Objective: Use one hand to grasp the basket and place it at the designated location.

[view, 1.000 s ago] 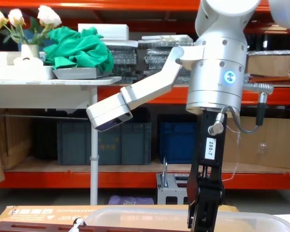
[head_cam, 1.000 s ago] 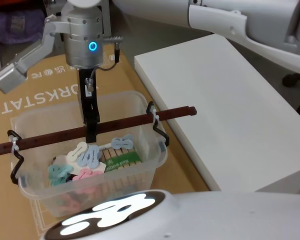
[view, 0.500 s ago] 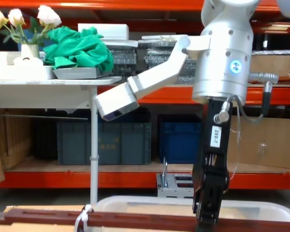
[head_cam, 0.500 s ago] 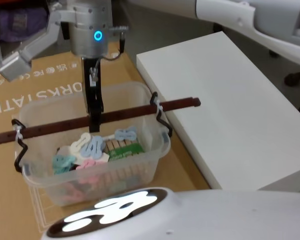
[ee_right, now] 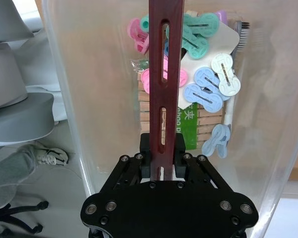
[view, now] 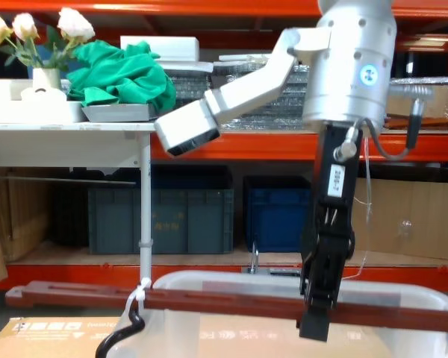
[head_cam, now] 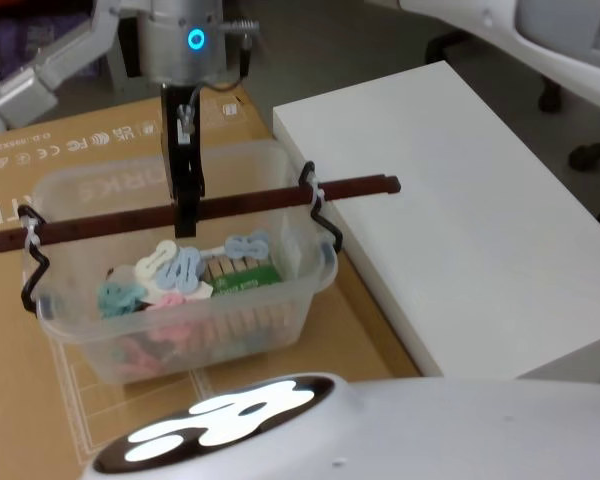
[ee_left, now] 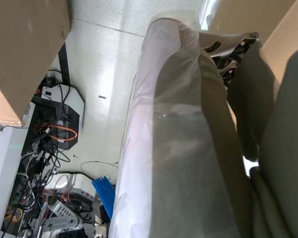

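Right gripper (head_cam: pixel 185 222) and basket (head_cam: pixel 290 300) over the brown cardboard sheet (head_cam: pixel 80 150). The gripper reaches straight down from its grey wrist and is clamped narrow on the reddish-brown wooden handle (head_cam: pixel 250 203), close to the bar's midpoint. In the right wrist view the 2 black fingers (ee_right: pixel 148 148) press on either side of the slotted bar. The handle lies across the top of the clear tub and overhangs the rim at both ends. A white zip tie (head_cam: pixel 316 197) and a black wire hook (head_cam: pixel 330 232) join it to the right rim. Inside lie pastel clothespins (head_cam: pixel 185 272) on a bundle of wooden pegs with a green label (head_cam: pixel 248 285). The tub stands just beside the left edge of the white platform (head_cam: pixel 460 220). Whether its base touches the cardboard cannot be told. The left arm is idle, away from the basket. Its wrist view faces a pale floor (ee_left: pixel 104 64) with cables, and whether its pincer is wide or narrow cannot be told.
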Robot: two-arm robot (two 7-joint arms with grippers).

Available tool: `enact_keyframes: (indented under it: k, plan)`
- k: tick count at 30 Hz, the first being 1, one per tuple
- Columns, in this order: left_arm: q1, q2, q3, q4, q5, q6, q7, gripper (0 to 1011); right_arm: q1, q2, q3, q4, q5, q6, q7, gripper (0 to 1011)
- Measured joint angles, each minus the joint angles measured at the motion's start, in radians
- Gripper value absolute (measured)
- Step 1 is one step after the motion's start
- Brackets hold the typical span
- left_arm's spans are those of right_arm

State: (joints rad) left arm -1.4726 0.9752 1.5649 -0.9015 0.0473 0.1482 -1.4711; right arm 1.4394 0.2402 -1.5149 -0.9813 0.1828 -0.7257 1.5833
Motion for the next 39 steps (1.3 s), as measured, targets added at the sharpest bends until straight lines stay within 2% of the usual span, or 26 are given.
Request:
enact_keyframes:
  k: [15,39]
  plan:
    - [0.000,0.000,0.000,0.000,0.000,0.000,0.000,0,0.045,-0.003,0.022,0.035,0.005,-0.014,0.004,241]
    - [0.000,0.000,0.000,0.000,0.000,0.000,0.000,0,0.089,0.012,0.046,0.047,0.007,-0.013,-0.001,241]
